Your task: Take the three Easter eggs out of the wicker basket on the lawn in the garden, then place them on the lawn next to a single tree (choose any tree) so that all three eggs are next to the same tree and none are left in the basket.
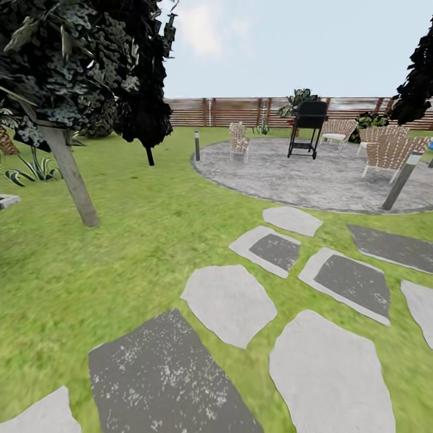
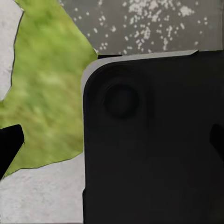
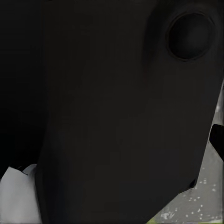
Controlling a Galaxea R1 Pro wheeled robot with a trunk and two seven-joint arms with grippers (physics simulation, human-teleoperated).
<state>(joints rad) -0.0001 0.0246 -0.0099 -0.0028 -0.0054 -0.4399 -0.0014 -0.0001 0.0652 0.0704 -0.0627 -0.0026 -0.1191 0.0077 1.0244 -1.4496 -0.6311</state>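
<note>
Head view: green grassy lawn (image 1: pixel 132 240) with grey flat stepping stones (image 1: pixel 228 304), slim pale-trunked tree (image 1: pixel 69 174) ahead-left. Black robot body (image 2: pixel 154 140) blocks my wrist views; finger state unclear.

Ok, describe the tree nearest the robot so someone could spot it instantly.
Start at the round grey patio and look left across the lawn. The tree has a pale, leaning trunk under dark speckled leaves; the black-leaved tree behind it has a much thinner, dark trunk.
</note>
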